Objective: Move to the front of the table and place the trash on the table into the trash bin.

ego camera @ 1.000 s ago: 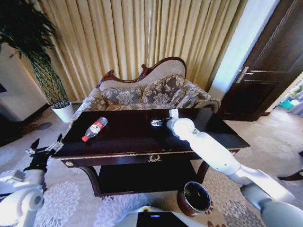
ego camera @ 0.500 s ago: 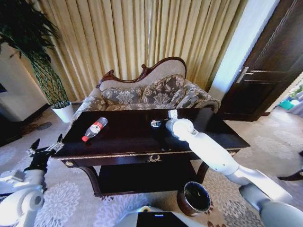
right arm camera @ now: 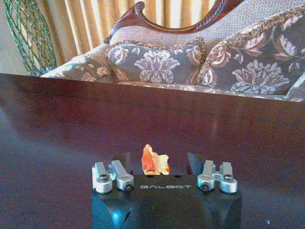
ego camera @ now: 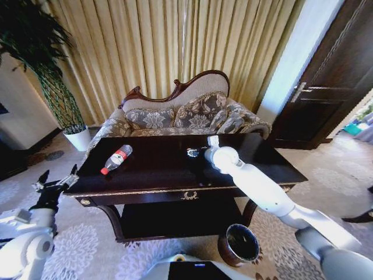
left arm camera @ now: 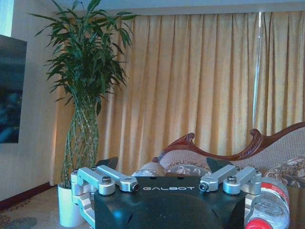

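Note:
On the dark glossy table point(ego camera: 157, 170) a clear bottle point(ego camera: 116, 158) with a red label and cap lies on its side towards the left end. My right gripper point(ego camera: 192, 153) reaches over the table's back middle. In the right wrist view it point(right arm camera: 158, 162) is open, with a tiny orange scrap point(right arm camera: 154, 161) on the tabletop point(right arm camera: 57, 124) between its fingers point(right arm camera: 193, 162). My left gripper point(ego camera: 55, 185) is held open beside the table's left end, higher than its top; its wrist view catches the bottle point(left arm camera: 269, 207) close by. The round dark-brown trash bin point(ego camera: 239, 244) stands on the carpet under the table's front right.
A patterned carved-back sofa point(ego camera: 186, 114) stands right behind the table, before gold curtains. A tall plant in a white pot point(ego camera: 78, 139) is at the back left. A dark door point(ego camera: 332, 87) is at the right. Patterned carpet lies in front of the table.

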You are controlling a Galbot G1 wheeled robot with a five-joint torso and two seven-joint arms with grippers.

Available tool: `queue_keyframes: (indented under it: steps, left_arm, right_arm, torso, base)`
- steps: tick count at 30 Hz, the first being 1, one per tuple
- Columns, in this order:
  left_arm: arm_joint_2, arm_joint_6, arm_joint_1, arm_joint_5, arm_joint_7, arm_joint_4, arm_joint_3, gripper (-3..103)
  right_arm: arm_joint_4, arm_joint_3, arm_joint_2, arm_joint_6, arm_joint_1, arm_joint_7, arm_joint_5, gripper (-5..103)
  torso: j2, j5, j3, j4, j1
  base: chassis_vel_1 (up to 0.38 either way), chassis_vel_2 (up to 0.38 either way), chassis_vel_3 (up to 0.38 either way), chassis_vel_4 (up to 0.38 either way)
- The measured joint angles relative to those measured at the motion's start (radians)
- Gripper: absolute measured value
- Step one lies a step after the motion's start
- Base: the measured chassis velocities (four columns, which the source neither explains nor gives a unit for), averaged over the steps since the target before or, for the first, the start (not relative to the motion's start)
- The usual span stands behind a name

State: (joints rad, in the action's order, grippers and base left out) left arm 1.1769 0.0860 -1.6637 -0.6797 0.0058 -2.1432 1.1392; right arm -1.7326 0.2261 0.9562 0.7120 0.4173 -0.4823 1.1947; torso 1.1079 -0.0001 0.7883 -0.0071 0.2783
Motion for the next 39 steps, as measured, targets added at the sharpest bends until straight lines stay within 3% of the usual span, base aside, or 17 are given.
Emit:
queue_keyframes:
  steps: [6, 12, 15, 17, 25, 27, 39]
  left_arm:
    - [-0.006, 0.000, 0.001, -0.002, 0.000, 0.000, 0.002, 100]
    - [-0.007, 0.000, 0.003, -0.003, 0.000, 0.001, 0.001, 100]
    - [-0.007, 0.000, 0.003, -0.003, 0.000, 0.001, 0.001, 100]
    - [-0.010, 0.000, 0.002, -0.004, 0.000, 0.001, 0.002, 100]
    - [-0.014, -0.001, 0.003, -0.007, -0.001, -0.004, 0.004, 100]
    - [-0.013, -0.001, 0.000, -0.007, -0.001, -0.006, 0.005, 100]
    - [-0.012, -0.002, 0.001, -0.007, -0.002, -0.012, 0.005, 100]
  right_arm:
    - [0.000, 0.002, 0.001, 0.000, 0.000, 0.001, 0.000, 65]
    - [0.000, 0.001, -0.001, -0.003, 0.002, 0.003, -0.004, 38]
    - [-0.001, -0.001, -0.003, -0.005, 0.005, 0.005, -0.004, 33]
    - [-0.001, -0.002, -0.005, -0.010, 0.006, 0.007, -0.004, 22]
    - [0.001, -0.003, -0.006, -0.022, 0.011, 0.020, -0.017, 10]
    - [0.000, -0.011, -0.007, -0.024, 0.023, 0.031, -0.026, 1]
    - [-0.009, -0.026, -0.014, -0.024, 0.035, 0.041, -0.027, 0]
  torso:
    - [0.000, 0.0000, 0.000, 0.0000, 0.000]
    - [0.000, 0.0000, 0.000, 0.0000, 0.000]
    - [0.000, 0.0000, 0.000, 0.0000, 0.000]
    - [0.000, 0.0000, 0.000, 0.0000, 0.000]
    - [0.000, 0.0000, 0.000, 0.0000, 0.000]
    - [0.000, 0.0000, 0.000, 0.0000, 0.000]
    - [0.000, 0.0000, 0.000, 0.0000, 0.000]
  base:
    - [0.000, 0.000, 0.000, 0.000]
    - [0.000, 0.000, 0.000, 0.000]
    - [0.000, 0.000, 0.000, 0.000]
    - [0.000, 0.000, 0.000, 0.000]
    - [0.000, 0.000, 0.000, 0.000]
    - [0.000, 0.000, 0.000, 0.000]
    - [0.000, 0.000, 0.000, 0.000]
